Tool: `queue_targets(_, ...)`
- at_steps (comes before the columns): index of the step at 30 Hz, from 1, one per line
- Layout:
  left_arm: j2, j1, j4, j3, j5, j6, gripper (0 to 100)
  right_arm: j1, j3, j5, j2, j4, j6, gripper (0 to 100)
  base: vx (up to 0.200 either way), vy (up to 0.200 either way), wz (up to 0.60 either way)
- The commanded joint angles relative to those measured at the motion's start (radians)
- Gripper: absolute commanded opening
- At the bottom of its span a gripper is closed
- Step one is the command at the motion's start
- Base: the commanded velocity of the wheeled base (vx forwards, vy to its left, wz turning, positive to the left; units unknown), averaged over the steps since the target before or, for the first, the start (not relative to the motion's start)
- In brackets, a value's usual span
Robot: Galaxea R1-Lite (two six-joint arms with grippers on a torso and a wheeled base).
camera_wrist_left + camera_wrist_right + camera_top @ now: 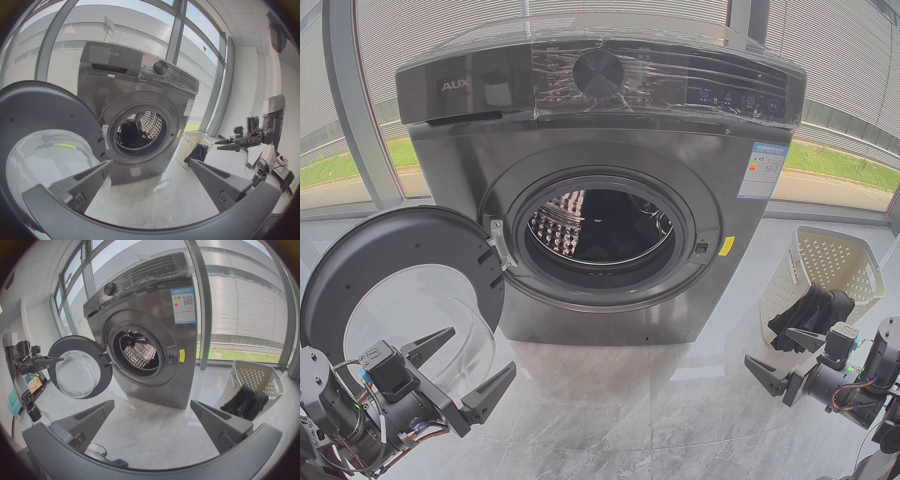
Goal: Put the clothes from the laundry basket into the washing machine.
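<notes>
The step in hand is judged to be a grasp of the dark clothes (pixel 814 310) that are draped over the front rim of the laundry basket (pixel 850 257), to the right of the washing machine (pixel 600 150). The right hand (pixel 767 345) is held just in front of that bundle with its fingers spread apart and nothing between them. A good grasp would be taken on the thick, bunched part of the fabric rather than a loose edge. The bundle should then be lifted clear of the rim, so that the light basket is not dragged or tipped along with it. The garment would best be carried well past the door seal, so that no sleeve is left hanging over it.

The left hand (pixel 481 350) is also spread apart and empty, low in front of the open door (pixel 381 250). It is best kept off the door glass.

The basket stands on the floor, apparently tilted toward the robot, and only the dark bundle is seen in it. The drum (pixel 562 228) is exposed, and part of its inside looks dark. What the dark area is cannot be told for certain.
</notes>
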Motion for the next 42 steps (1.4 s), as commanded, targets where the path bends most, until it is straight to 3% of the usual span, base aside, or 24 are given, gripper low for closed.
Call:
queue_targets(1, -0.107, 0.021, 0.072, 0.019, -0.002, 0.006, 100, -0.006, 0.017, -0.008, -0.225, 0.159, -0.001, 100, -0.200, 0.000, 0.00)
queue_targets(5, -0.139, 0.021, 0.140, 0.019, 0.001, 0.000, 100, -0.006, 0.017, -0.014, -0.312, 0.234, -0.002, 100, -0.200, 0.000, 0.00)
queue_targets(6, -0.194, 0.015, 0.200, 0.019, 0.000, 0.000, 100, -0.009, 0.017, -0.029, -0.392, 0.304, -0.001, 100, -0.200, 0.000, 0.00)
queue_targets(9, -0.286, 0.015, 0.267, 0.019, -0.009, 0.000, 100, -0.041, 0.017, -0.042, -0.481, 0.363, 0.001, 100, -0.200, 0.000, 0.00)
queue_targets(12, -0.371, 0.023, 0.344, 0.019, -0.011, -0.002, 100, -0.085, 0.017, -0.040, -0.556, 0.390, -0.001, 100, 0.000, 0.000, 0.00)
queue_targets(17, -0.530, 0.023, 0.497, 0.019, -0.011, 0.000, 100, -0.102, 0.017, -0.040, -0.673, 0.476, -0.004, 100, 0.000, 0.000, 0.00)
queue_targets(18, -0.631, 0.026, 0.591, 0.019, -0.014, 0.000, 100, -0.104, 0.017, -0.040, -0.763, 0.587, -0.004, 100, 0.000, 0.000, 0.00)
queue_targets(20, -0.688, 0.035, 0.689, 0.019, -0.011, 0.000, 100, -0.115, 0.017, -0.040, -0.854, 0.683, -0.004, 100, 0.000, 0.000, 0.00)
queue_targets(24, -0.835, 0.086, 0.842, 0.019, -0.012, -0.009, 100, -0.202, 0.014, -0.037, -0.982, 0.752, -0.015, 100, 0.000, 0.000, 0.00)
queue_targets(26, -0.869, 0.098, 0.855, 0.019, -0.014, -0.011, 100, -0.234, 0.014, -0.034, -1.005, 0.752, -0.025, 100, 0.000, 0.000, 0.00)
queue_targets(29, -0.920, 0.187, 0.882, 0.019, -0.012, -0.011, 100, -0.325, 0.014, -0.014, -1.073, 0.765, -0.041, 100, 0.000, 0.000, 0.00)
queue_targets(33, -0.967, 0.263, 0.911, 0.019, -0.015, 0.006, 100, -0.378, 0.014, 0.001, -1.110, 0.788, -0.050, 100, 0.000, 0.000, 0.00)
queue_targets(36, -0.989, 0.313, 0.951, 0.019, -0.031, 0.035, 100, -0.404, 0.014, 0.018, -1.157, 0.823, -0.068, 100, 0.000, 0.000, 0.00)
queue_targets(37, -1.010, 0.331, 0.994, 0.019, -0.054, 0.057, 100, -0.427, 0.014, 0.020, -1.193, 0.854, -0.074, 100, 0.000, 0.000, 0.00)
queue_targets(40, -1.059, 0.377, 1.082, 0.019, -0.083, 0.086, 100, -0.495, 0.014, 0.027, -1.286, 0.941, -0.102, 100, 0.000, 0.000, 0.00)
queue_targets(42, -1.101, 0.414, 1.120, 0.019, -0.095, 0.098, 100, -0.526, 0.014, 0.061, -1.358, 1.002, -0.107, 100, 0.000, 0.000, 0.00)
